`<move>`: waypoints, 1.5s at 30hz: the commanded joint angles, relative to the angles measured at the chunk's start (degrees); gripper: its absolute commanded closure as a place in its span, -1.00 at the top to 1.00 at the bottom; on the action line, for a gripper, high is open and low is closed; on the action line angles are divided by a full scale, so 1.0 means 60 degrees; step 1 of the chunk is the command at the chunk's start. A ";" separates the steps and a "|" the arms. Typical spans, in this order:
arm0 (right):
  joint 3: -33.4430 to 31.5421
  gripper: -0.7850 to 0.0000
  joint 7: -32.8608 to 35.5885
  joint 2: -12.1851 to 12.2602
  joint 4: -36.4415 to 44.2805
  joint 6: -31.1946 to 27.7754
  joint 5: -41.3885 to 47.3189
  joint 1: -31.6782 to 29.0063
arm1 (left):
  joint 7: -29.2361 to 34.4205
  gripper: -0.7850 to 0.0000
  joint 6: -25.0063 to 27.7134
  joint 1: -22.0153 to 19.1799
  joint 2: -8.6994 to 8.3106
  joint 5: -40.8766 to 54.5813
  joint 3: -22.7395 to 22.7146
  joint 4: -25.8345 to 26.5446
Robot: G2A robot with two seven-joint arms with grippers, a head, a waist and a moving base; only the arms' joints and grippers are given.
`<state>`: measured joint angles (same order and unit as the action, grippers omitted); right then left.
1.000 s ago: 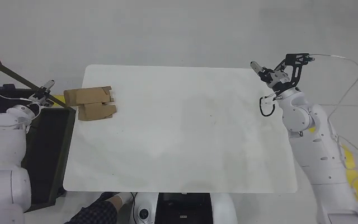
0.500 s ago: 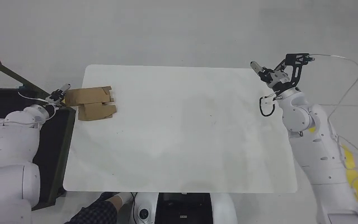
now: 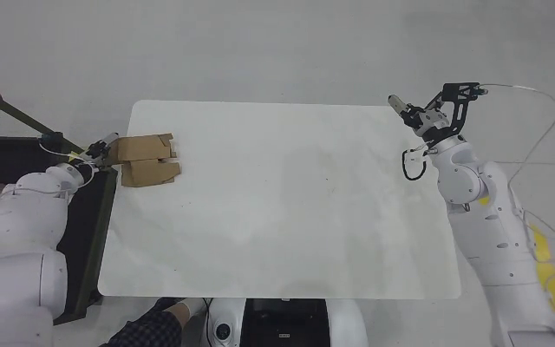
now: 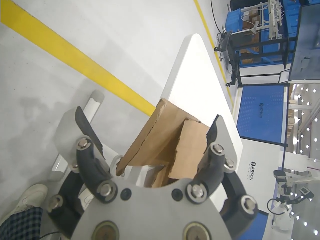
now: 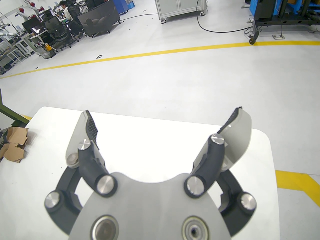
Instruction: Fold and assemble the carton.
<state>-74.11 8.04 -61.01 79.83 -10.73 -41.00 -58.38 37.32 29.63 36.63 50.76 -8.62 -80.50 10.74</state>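
Overhead, two wrist cameras; carton shared

— What does the carton look like?
— Plain brown cardboard, still flattened and not yet assembled, with two panels side by side and ragged, notched flap ends
— Where does it lie?
— Flat on the white table, by the far left corner, one end at the left edge

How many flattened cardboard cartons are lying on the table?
1, at the table's far left corner: the farther panel at the open left gripper, the nearer panel beside it. They are joined.
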 commanded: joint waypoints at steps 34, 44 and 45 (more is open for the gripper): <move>0.0000 1.00 0.0000 0.0000 0.0000 0.0000 0.0000 0.0000 | 0.2201 -1.00 0.1042 -0.0369 -0.0330 0.2861 -0.1226 0.0527; 0.0000 1.00 0.0000 0.0000 0.0000 0.0000 0.0000 0.0000 | 0.4162 -1.00 0.1466 -0.0957 0.0135 0.3895 -0.0883 0.1465; 0.0000 1.00 0.0000 0.0000 0.0000 0.0000 0.0000 0.0000 | 0.4356 -1.00 0.1481 -0.0994 0.0208 0.4008 -0.0803 0.1554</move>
<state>-74.11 8.04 -61.01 79.83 -10.73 -41.00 -58.38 62.02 38.40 30.91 51.53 14.69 -85.87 19.40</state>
